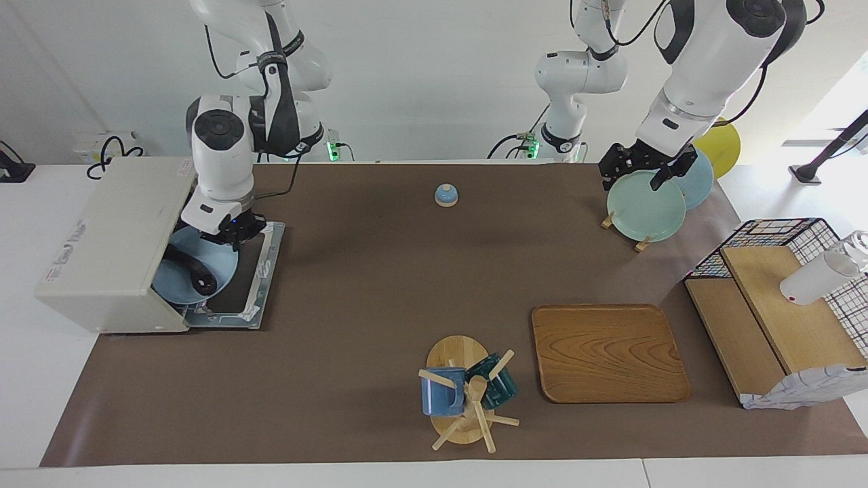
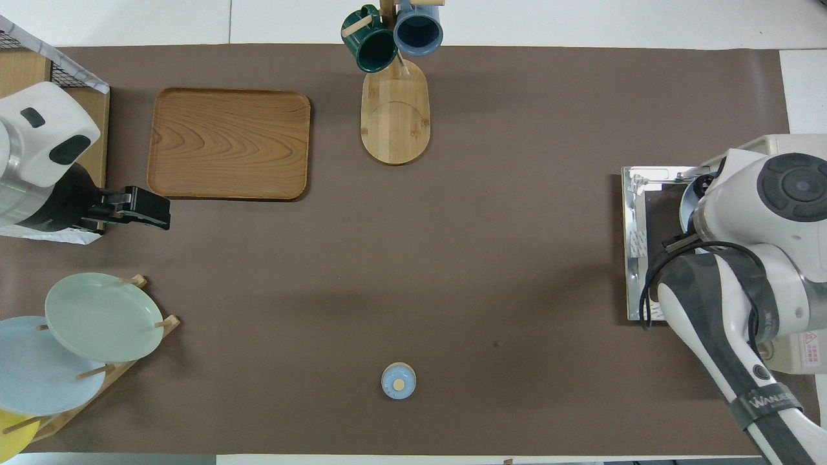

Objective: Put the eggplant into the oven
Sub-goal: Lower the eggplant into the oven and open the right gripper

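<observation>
The dark eggplant (image 1: 195,272) lies on a light blue plate (image 1: 220,257). My right gripper (image 1: 227,230) is shut on that plate's rim. Plate and eggplant sit partly inside the mouth of the cream oven (image 1: 108,230), above its dropped-down door (image 1: 261,271). In the overhead view my right arm hides the eggplant and the gripper. Only a sliver of the plate (image 2: 687,200) shows there, beside the open door (image 2: 636,245). My left gripper (image 1: 637,177) waits open and empty in the air by the plate rack, and it also shows from above (image 2: 155,213).
A green plate (image 1: 644,207) stands in a rack at the left arm's end. A wire basket (image 1: 780,234) with a white bottle (image 1: 817,274) is beside it. A wooden tray (image 1: 607,352), a mug tree (image 1: 464,393) and a small blue bell (image 1: 445,195) are on the mat.
</observation>
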You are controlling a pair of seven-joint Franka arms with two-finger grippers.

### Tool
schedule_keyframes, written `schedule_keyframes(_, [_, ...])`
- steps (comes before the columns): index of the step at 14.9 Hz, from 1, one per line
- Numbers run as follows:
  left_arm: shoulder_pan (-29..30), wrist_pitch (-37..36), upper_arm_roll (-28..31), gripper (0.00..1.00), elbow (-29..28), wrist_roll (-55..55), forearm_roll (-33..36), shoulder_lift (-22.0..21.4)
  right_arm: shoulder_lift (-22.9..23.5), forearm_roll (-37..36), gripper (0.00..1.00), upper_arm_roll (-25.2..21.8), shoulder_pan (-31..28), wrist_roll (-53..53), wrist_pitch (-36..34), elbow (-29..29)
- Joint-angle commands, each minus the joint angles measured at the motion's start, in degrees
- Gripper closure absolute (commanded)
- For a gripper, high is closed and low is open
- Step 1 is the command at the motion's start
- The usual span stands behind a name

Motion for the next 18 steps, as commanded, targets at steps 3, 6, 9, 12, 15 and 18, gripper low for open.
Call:
schedule_keyframes(3, [1.5, -1.5, -0.9, 0.0, 1.2, 0.1, 1.1, 0.1, -3.2, 0.4, 1.0, 0.7, -1.4, 0.0, 0.6, -5.4])
schedule_keyframes(6, [1.4, -1.9, -0.9, 0.0, 1.1, 0.1, 1.1, 0.1, -3.1, 2.6, 0.61, 0.7, -1.3, -0.1, 0.7, -5.7])
schedule_keyframes(9, [1.4, -1.9, -0.9, 0.0, 1.1, 0.1, 1.1, 0.0, -2.4, 3.4, 0.46, 0.9, -0.6, -0.3, -0.1, -3.5])
schedule_keyframes(12, [1.4, -1.9, -1.0, 0.0, 1.1, 0.1, 1.1, -0.1, -0.4, 7.3, 0.47, 1.0, 3.3, 0.0, -3.2, 1.5])
schedule_keyframes(15, [1.3, -1.8, -0.9, 0.0, 0.8, 0.1, 1.1, -0.4, 1.4, 9.4, 0.9, 1.0, 7.6, 6.4, 1.8, 1.6])
schedule_keyframes(18, [1.3, -1.4, -0.7, 0.0, 0.6, 0.1, 1.1, -0.4, 4.8, 9.3, 1.0, 1.0, 10.6, 13.7, 7.3, 0.2])
